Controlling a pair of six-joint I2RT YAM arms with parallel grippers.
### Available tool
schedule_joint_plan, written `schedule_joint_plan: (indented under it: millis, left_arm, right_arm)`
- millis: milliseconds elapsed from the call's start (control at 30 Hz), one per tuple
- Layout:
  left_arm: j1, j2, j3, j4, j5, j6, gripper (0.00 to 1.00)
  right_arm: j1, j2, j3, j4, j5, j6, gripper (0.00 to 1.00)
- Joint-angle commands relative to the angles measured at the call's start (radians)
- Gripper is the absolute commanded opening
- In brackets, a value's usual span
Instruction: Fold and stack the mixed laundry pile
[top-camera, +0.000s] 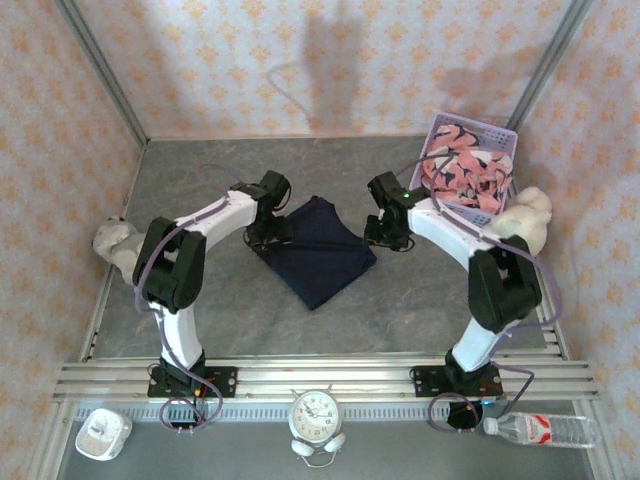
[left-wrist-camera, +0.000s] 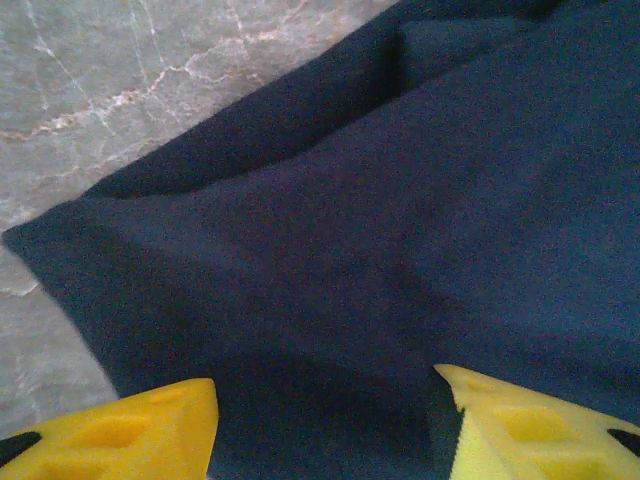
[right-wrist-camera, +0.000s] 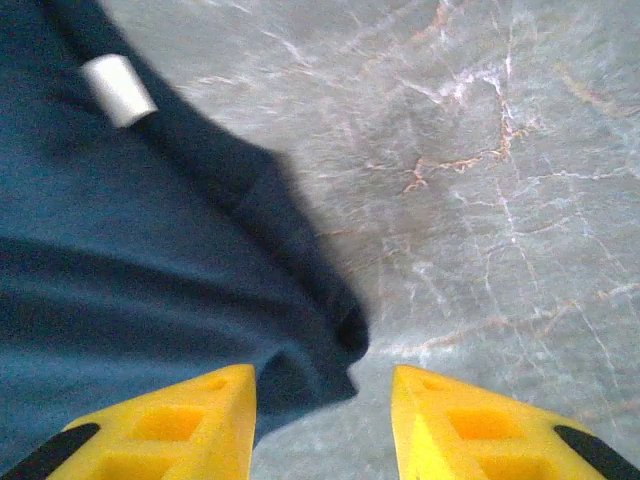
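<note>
- where was the dark navy soft cloth garment (top-camera: 318, 250)?
- it lay in the middle of the grey stone-look table (top-camera: 230, 310), between the two arms. the salmon-pink cloth with the navy and white print (top-camera: 462, 175) sat in the lavender plastic basket (top-camera: 478, 124) at the far right corner.
- and the grippers?
- the left gripper (left-wrist-camera: 327, 380) hung over the navy cloth near its left edge. its yellow fingers (left-wrist-camera: 150, 420) were apart and held nothing. the right gripper (right-wrist-camera: 322, 375) was at the cloth's right corner, fingers apart too, with nothing in them.
- what could go wrong?
- i think the right one could shut on bare table, because the corner lay just by one finger. the left one could grab two layers at the fold and pull the whole cloth crooked.
- was there room to move?
- lots of bare table in front of the cloth. but the basket and a cream plush toy (top-camera: 525, 215) were close beside the right arm, so a wide swing there could bump them.
</note>
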Motion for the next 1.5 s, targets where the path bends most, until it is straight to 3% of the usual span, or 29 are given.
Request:
schedule_joint_plan:
  millis: [0,133,233,400,633,800,900,1000,1100,1267,1467]
  left_arm:
    - [-0.016,-0.028,0.055,-0.020,0.008,-0.008,0.57]
    - [-0.018,0.074,0.108,0.012,0.009,-0.019,0.53]
    - [-0.019,0.155,0.149,0.013,-0.007,-0.035,0.51]
    - [-0.018,0.221,0.158,0.007,-0.044,-0.067,0.49]
    - [-0.019,0.215,0.147,-0.007,-0.048,-0.087,0.49]
    - [-0.019,0.169,0.203,-0.027,-0.015,-0.057,0.57]
    - [-0.021,0.155,0.269,-0.053,-0.016,0.011,0.63]
    - [-0.022,0.171,0.335,-0.069,-0.028,0.118,0.66]
    - [-0.032,0.216,0.400,-0.098,-0.020,0.210,0.67]
    - [-0.084,0.264,0.438,-0.097,0.041,0.278,0.64]
    - [-0.186,0.299,0.440,-0.132,-0.005,0.255,0.65]
  right_arm:
    - [0.070,-0.046,0.009,-0.043,-0.002,0.042,0.34]
    - [0.102,0.028,-0.019,0.075,-0.084,0.129,0.19]
    - [0.110,0.094,-0.012,0.129,-0.096,0.166,0.17]
    - [0.113,0.173,0.011,0.009,0.046,0.203,0.10]
    - [0.052,0.003,-0.203,0.000,0.063,0.233,0.10]
    - [0.014,-0.057,-0.186,-0.013,0.062,0.226,0.11]
    - [0.008,-0.066,-0.143,-0.035,0.070,0.220,0.16]
    - [0.004,-0.080,-0.126,-0.039,0.087,0.229,0.38]
    - [-0.005,-0.089,-0.121,-0.036,0.093,0.243,0.52]
    - [-0.016,-0.089,-0.094,-0.042,0.090,0.267,0.54]
    - [-0.017,-0.088,-0.060,-0.064,0.119,0.293,0.59]
